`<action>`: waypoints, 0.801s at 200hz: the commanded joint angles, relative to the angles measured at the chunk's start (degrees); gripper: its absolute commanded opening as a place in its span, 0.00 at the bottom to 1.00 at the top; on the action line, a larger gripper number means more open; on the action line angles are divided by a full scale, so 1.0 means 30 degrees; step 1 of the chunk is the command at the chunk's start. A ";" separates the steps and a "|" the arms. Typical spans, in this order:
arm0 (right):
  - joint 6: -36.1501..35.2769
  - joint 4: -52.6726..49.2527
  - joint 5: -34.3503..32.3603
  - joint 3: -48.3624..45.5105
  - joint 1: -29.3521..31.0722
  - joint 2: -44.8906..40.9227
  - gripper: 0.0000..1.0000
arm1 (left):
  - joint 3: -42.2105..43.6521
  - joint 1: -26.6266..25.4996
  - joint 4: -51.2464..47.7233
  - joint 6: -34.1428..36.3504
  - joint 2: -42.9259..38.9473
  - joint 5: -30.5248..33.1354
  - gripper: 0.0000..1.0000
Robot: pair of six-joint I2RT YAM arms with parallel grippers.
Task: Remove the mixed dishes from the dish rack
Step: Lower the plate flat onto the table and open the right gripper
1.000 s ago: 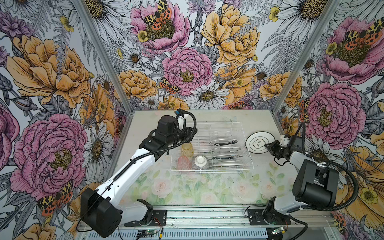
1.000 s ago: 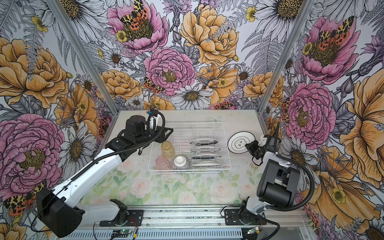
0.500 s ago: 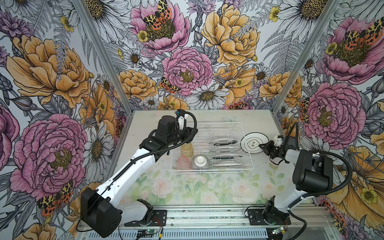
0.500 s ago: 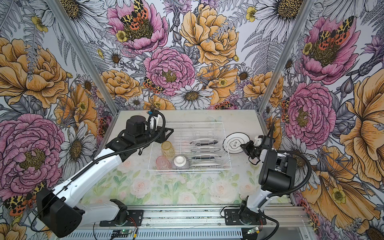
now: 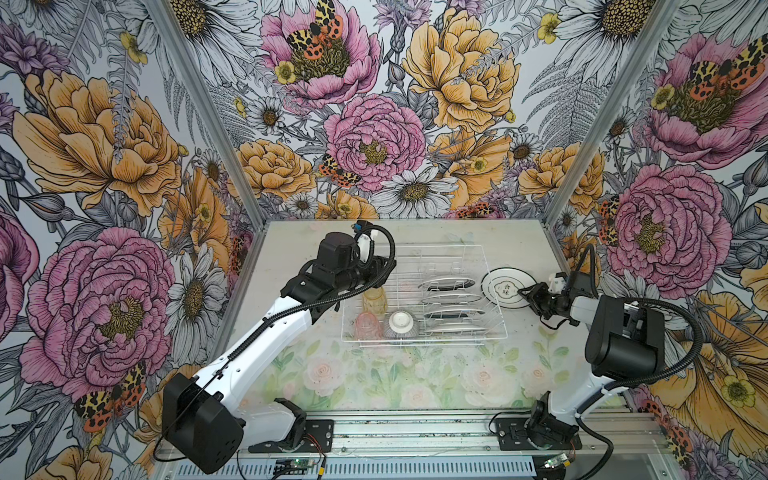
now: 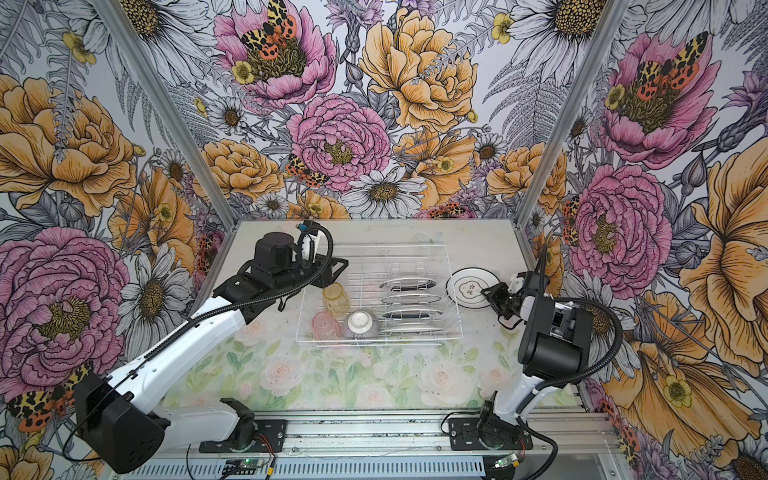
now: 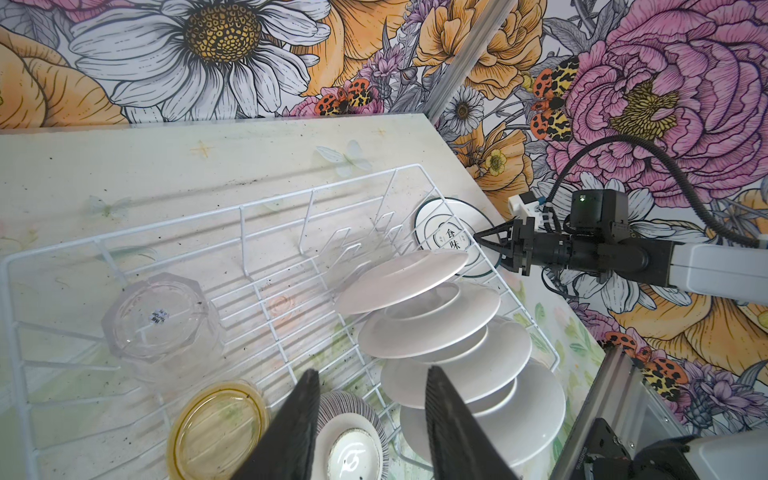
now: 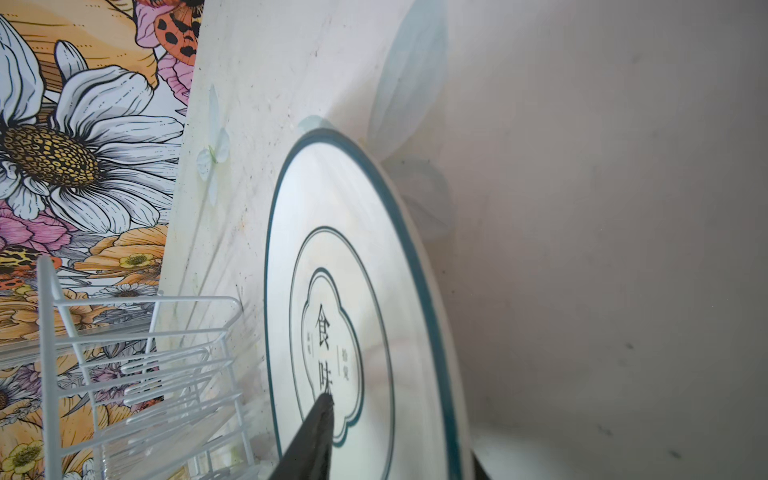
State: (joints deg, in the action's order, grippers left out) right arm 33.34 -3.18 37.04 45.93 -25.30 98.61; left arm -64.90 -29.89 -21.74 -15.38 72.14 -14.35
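the plate (image 5: 503, 286) has come in from nearer the right wall and now lies flat on the table (image 5: 415, 374), just beside the dish rack (image 5: 440, 246). the right gripper (image 5: 525, 296), clamped on the plate's rim a second ago, has spread its jaws. the right arm (image 5: 623, 332) has drawn its elbow farther back.

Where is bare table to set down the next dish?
The widest bare patch of table lies between the dish rack and the front rail. A narrower strip runs behind the rack. Right of it is crowded: a plate and the right gripper.
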 commanded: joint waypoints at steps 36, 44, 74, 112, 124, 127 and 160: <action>-0.1094 -0.1257 -0.1702 0.0546 0.0142 -0.0483 0.47 | 0.0345 0.0003 0.0112 0.0453 -0.0276 0.0205 0.44; -0.1224 -0.1390 -0.1918 0.0590 0.0149 -0.0478 0.47 | 0.0353 0.0006 0.0113 0.0467 -0.0275 0.0170 0.44; -0.1545 -0.1820 -0.2688 0.0656 0.0158 -0.0414 0.48 | 0.0459 0.0027 0.0076 0.0511 -0.0306 0.0191 0.44; -0.1984 -0.2409 -0.3719 0.0645 0.0157 -0.0639 0.50 | 0.0458 0.0032 -0.0092 0.0620 -0.0373 0.0322 0.44; -0.2030 -0.2512 -0.3888 0.0641 0.0142 -0.0709 0.50 | 0.0466 0.0031 -0.0135 0.0672 -0.0352 0.0341 0.44; -0.2032 -0.2529 -0.3916 0.0640 0.0142 -0.0717 0.50 | 0.0455 0.0031 -0.0130 0.0691 -0.0372 0.0335 0.44; -0.2138 -0.2803 -0.4273 0.0707 0.0142 -0.0819 0.52 | 0.0468 0.0031 -0.0209 0.0785 -0.0425 0.0359 0.44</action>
State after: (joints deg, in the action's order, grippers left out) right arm 28.32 -8.91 27.55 47.11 -25.30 97.27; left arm -64.03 -29.87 -21.93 -14.46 72.10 -14.35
